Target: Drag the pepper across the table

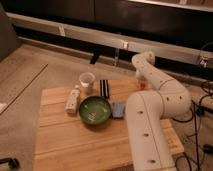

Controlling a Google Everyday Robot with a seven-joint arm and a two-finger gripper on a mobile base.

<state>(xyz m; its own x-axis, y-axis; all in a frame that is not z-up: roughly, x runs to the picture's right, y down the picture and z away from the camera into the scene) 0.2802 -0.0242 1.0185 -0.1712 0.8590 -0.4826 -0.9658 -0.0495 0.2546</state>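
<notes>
My end effector is down by the pepper at the desk's far edge; I cannot tell its grip.

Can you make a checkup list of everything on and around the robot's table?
Surface: wooden table, light planks.
Job's things: pepper, small orange-red bit at the far right edge, right by the arm's end.
Clutter: green bowl, white cup, white bottle lying down, black block, blue pad.
Grippers: gripper, at the far right edge above the pepper.
Cables: dark cables on the floor at right.
Surroundings: dark wall, pale rail, concrete floor.
</notes>
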